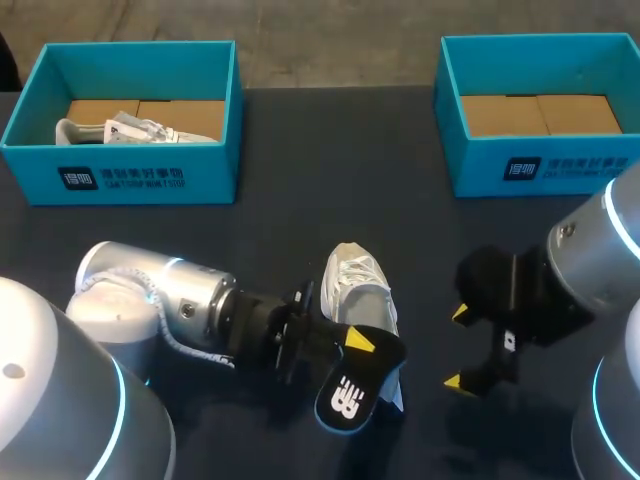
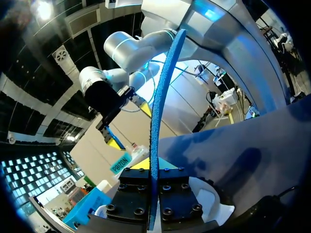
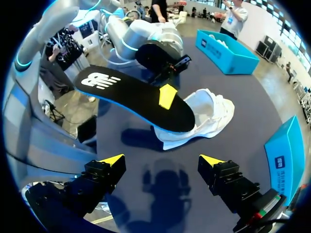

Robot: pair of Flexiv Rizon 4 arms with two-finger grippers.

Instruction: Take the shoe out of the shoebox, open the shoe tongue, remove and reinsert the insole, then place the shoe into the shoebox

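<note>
A white shoe lies on the dark table near the middle, its toe toward the boxes. My left gripper is shut on a black insole with a white logo, held over the shoe's heel end. In the left wrist view the insole shows edge-on, blue underneath, clamped in my left gripper. My right gripper stands open to the right of the shoe, holding nothing. From the right wrist view the insole hovers over the shoe, ahead of my open right gripper.
A teal shoebox at the back left holds another white shoe. A second teal shoebox at the back right shows only its cardboard floor. Bare table lies between the two boxes.
</note>
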